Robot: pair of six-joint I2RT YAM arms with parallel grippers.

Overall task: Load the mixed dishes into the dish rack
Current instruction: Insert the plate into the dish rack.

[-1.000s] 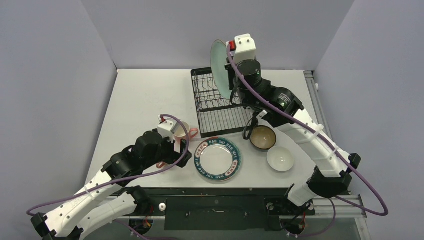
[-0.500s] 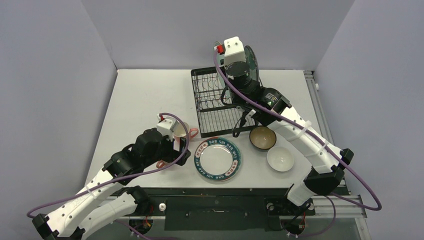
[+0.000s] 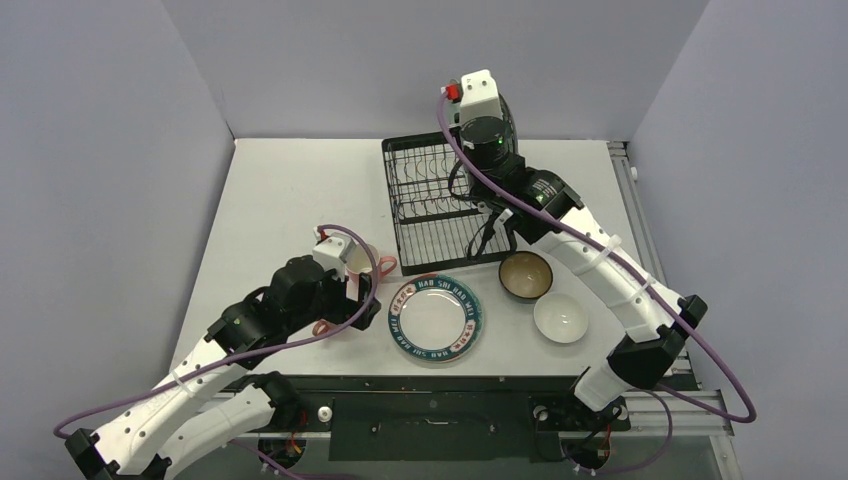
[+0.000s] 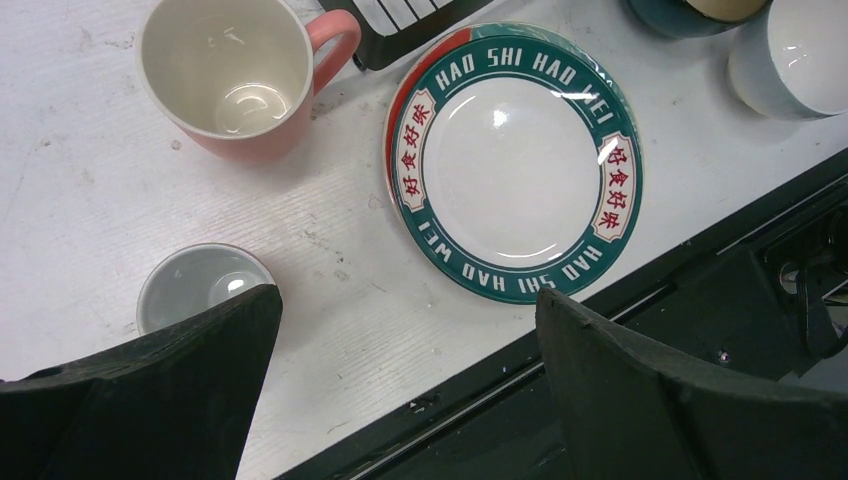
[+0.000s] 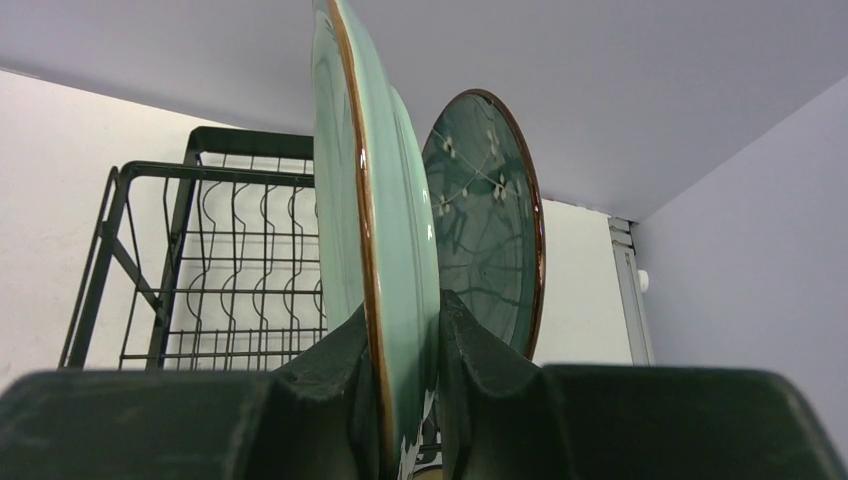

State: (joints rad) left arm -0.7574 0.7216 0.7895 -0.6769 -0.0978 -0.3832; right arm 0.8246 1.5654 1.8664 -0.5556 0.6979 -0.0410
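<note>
Plates four: green plate (image 5: pixel 385 250) clenched in right gripper (image 5: pixel 400 335), teal plate (image 5: pixel 490 220) upright behind, stacked pair (image 4: pixel 515 160); two mugs (image 4: pixel 230 75) (image 4: pixel 195 285); two bowls (image 3: pixel 526 276) (image 3: pixel 560 317); one dish rack (image 3: pixel 420 200); left gripper (image 4: pixel 408 300) agape; white table (image 3: pixel 290 190), grey walls (image 3: pixel 350 60).

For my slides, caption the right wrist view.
Right tool grips a light green plate upright, beside a dark teal flowered plate, wire dish rack behind.
</note>
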